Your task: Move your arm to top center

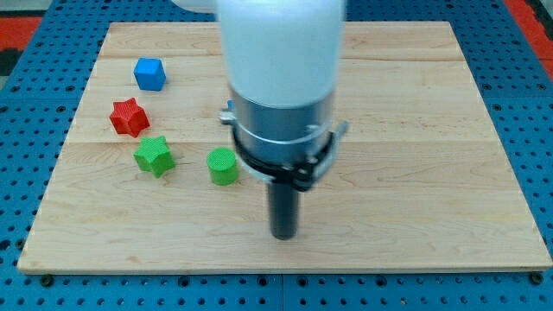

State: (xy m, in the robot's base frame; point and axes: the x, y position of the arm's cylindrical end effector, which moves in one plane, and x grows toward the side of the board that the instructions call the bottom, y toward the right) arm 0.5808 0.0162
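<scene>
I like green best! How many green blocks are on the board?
2. The green star sits at the view's left, below the red star. The green cylinder stands just right of it, left of my tip. The arm may hide others.

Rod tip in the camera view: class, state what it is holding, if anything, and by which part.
Nothing is held. My tip stands on bare board, apart from the green cylinder to the view's left.

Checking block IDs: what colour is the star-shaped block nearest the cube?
Red star block, beside the blue cube; camera view.
</scene>
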